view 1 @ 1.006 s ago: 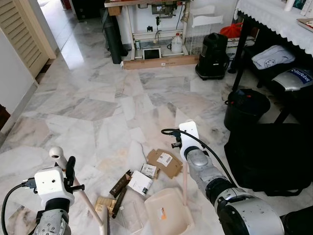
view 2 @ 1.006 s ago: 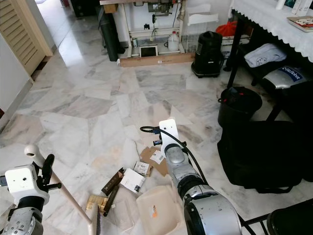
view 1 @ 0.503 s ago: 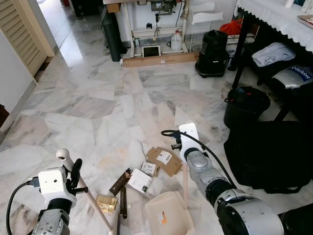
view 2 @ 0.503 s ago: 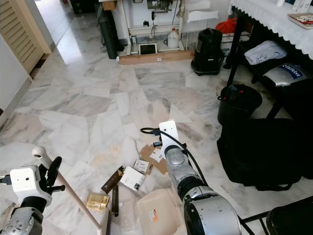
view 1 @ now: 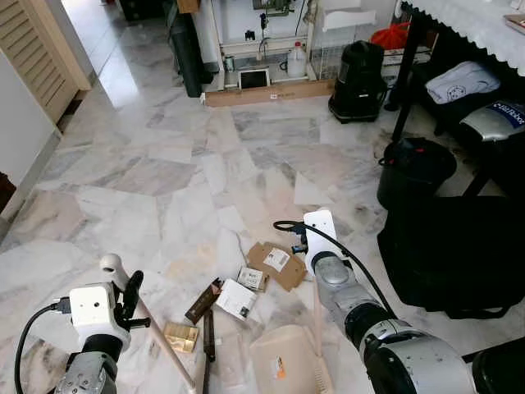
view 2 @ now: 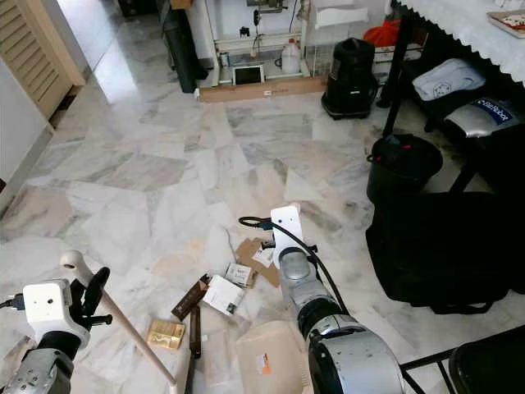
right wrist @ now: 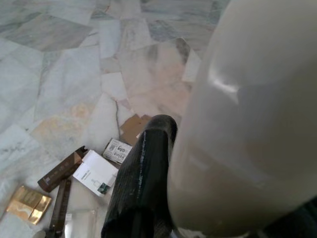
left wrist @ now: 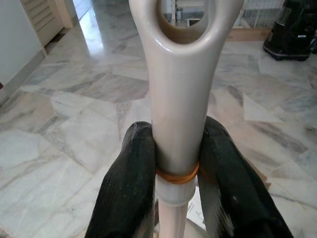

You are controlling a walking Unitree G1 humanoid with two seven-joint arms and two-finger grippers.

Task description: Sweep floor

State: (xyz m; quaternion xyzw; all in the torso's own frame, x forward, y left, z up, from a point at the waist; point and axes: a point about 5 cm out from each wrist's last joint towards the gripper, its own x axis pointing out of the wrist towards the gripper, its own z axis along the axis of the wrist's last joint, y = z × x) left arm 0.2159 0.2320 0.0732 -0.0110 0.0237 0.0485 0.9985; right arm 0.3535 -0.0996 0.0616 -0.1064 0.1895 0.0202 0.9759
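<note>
Left gripper (left wrist: 176,171) clamped on broom handle (left wrist: 181,99) — dustpan (view 1: 285,365) beside litter.

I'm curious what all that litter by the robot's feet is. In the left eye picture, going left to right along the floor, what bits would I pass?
Gold packet → long brown box → white box → small printed box → flat brown cardboard with a white label.
</note>
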